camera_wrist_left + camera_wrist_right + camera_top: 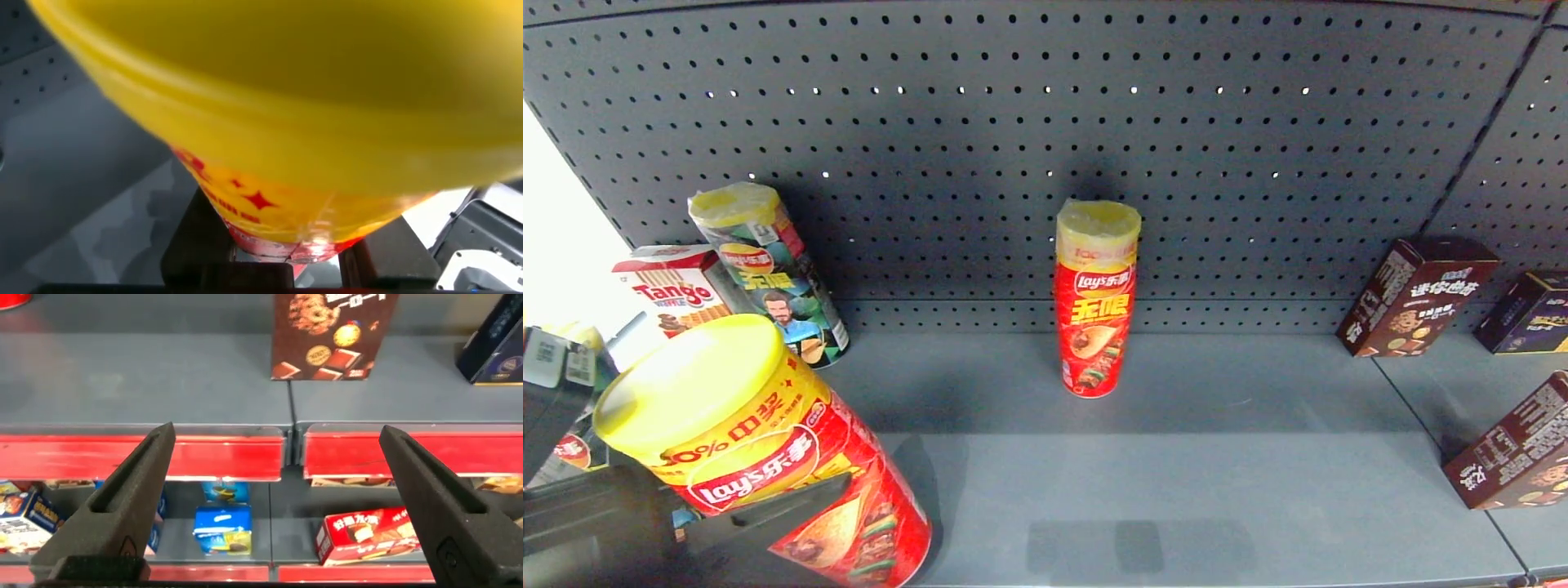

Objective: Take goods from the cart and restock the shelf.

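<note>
A red chip can with a yellow lid is tilted at the shelf's front left, and my left gripper is shut on its body. In the left wrist view that can looms close, its lid towards the camera, with the left gripper clamped on the red lower part. A second red chip can stands upright mid-shelf near the pegboard back. My right gripper is open and holds nothing, in front of the shelf's red price strip.
A dark chip can and a wafer box stand at the back left. Brown cookie boxes and a dark blue box stand at the right. The grey shelf board is bare between them. Packets lie on the lower shelf.
</note>
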You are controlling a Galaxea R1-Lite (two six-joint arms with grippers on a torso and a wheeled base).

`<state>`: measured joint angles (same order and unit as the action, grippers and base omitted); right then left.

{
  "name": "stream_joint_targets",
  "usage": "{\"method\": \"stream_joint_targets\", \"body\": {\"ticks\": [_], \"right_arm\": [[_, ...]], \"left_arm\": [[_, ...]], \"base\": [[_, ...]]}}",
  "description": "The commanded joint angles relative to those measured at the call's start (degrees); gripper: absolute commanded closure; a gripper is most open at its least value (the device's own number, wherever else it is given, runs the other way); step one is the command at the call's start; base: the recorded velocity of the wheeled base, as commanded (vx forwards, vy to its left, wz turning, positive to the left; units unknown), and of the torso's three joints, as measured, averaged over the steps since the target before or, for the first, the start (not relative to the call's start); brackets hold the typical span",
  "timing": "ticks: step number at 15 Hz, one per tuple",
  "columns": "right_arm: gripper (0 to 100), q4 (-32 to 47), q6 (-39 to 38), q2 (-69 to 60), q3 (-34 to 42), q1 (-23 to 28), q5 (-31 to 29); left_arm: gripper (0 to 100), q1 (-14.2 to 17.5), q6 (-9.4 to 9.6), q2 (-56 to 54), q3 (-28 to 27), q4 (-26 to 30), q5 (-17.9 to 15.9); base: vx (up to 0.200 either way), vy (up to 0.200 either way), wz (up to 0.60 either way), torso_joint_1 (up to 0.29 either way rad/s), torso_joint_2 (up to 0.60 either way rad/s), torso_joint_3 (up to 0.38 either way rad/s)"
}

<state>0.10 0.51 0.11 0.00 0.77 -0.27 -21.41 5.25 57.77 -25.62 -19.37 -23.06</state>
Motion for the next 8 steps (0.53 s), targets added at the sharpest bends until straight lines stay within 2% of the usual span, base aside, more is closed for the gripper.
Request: {"method": "stream_joint_targets", "body": {"ticks": [1,5,6,7,8], "right_arm": [[0,0.0,0.0,0.1,0.0,0.0,0.0],[0,0.0,0.7,0.4,-0.4,-0.2,0.6],[0,0.3,0.6,4.5,-9.1,-0.8,2.8],[0,0.2,-2.5,15.6,-16.6,-1.6,4.5],[0,-0.4,-1.7,16.6,-19.3,-2.3,6.2]], "left_arm": [[100,0.1,0.02,0.1,0.0,0.0,0.0],[100,0.3,0.02,0.1,0.0,0.0,-0.1],[100,0.3,0.02,0.1,-0.7,0.0,-0.1],[100,0.0,0.11,0.1,-0.4,0.0,-0.2],[100,0.0,0.2,0.1,-0.3,0.0,-0.3]], "base": [[0.0,0.0,0.0,0.0,0.0,0.0],[0.0,0.0,0.0,0.0,0.0,0.0],[0.0,0.0,0.0,0.0,0.0,0.0],[0.0,0.0,0.0,0.0,0.0,0.0],[0.0,0.0,0.0,0.0,0.0,0.0]]}}
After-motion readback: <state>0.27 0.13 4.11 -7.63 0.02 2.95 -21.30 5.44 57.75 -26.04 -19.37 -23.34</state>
